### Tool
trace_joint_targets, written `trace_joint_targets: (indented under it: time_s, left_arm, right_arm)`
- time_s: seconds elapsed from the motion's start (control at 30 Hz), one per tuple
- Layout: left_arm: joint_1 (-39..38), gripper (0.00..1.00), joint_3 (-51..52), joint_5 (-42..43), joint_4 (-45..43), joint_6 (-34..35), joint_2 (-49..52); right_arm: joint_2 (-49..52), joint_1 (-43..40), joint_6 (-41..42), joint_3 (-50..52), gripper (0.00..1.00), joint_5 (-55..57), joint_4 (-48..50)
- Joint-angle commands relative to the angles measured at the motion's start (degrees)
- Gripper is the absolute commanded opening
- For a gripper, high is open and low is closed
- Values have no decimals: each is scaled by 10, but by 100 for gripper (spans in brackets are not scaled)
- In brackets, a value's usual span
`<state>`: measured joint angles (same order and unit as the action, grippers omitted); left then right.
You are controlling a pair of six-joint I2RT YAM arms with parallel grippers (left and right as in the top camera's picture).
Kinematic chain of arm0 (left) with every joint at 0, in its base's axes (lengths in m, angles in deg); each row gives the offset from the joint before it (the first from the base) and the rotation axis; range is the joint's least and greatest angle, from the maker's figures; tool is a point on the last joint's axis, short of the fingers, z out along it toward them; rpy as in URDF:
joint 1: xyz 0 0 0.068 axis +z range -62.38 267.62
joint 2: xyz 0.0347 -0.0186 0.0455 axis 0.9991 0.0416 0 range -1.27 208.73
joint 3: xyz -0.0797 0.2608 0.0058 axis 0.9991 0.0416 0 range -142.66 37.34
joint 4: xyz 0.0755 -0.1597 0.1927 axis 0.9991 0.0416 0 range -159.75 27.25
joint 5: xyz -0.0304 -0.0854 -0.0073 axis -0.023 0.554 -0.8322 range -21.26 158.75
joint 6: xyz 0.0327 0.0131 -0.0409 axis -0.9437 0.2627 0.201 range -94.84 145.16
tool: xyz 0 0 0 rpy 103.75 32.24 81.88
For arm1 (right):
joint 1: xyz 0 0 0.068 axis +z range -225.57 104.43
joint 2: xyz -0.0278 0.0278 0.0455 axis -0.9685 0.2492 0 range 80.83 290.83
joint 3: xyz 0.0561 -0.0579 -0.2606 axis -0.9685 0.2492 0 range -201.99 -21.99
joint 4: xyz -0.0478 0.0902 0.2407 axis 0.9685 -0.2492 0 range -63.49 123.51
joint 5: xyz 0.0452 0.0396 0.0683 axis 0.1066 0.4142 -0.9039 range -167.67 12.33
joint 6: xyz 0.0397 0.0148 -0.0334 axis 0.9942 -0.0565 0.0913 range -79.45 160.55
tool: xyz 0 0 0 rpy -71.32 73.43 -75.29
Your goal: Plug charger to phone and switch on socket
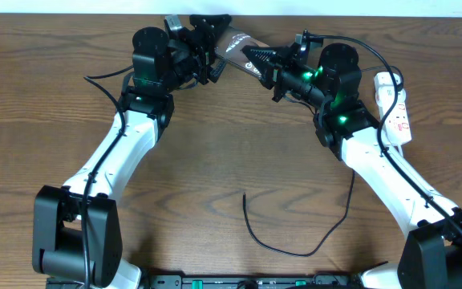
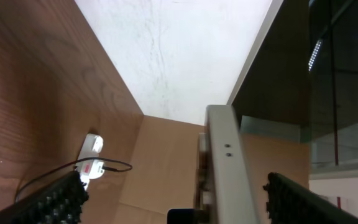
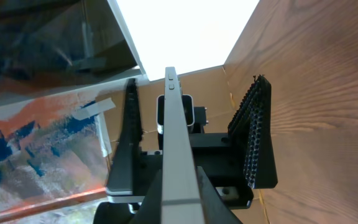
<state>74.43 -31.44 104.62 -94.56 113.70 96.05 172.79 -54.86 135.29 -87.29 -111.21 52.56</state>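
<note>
Right fingers [image 1: 257, 58] clamp phone [image 1: 233, 42] lengthwise, pointing left.

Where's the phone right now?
In the overhead view, the phone is at the table's far middle, pinched in the right gripper, facing the open left gripper.

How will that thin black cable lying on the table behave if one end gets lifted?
Probably floppy: the black cable lies in a loose curve on the table. It looks thin, so likely light, and the rest would likely drag behind.
</note>
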Motion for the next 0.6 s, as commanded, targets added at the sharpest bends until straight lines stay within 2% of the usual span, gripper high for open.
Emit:
trace_joint_targets:
  time_s: [0.0, 0.23, 0.57]
  left_arm:
    - [6, 93, -16, 8, -23, -14, -12]
    - [9, 97, -16, 10, -16, -14, -12]
    - [24, 98, -16, 8, 7, -34, -12]
  right_arm:
    - [10, 5, -35, 16, 1, -19, -21]
    - [10, -17, -35, 16, 1, -20, -13]
    - [10, -24, -25, 16, 1, -28, 15]
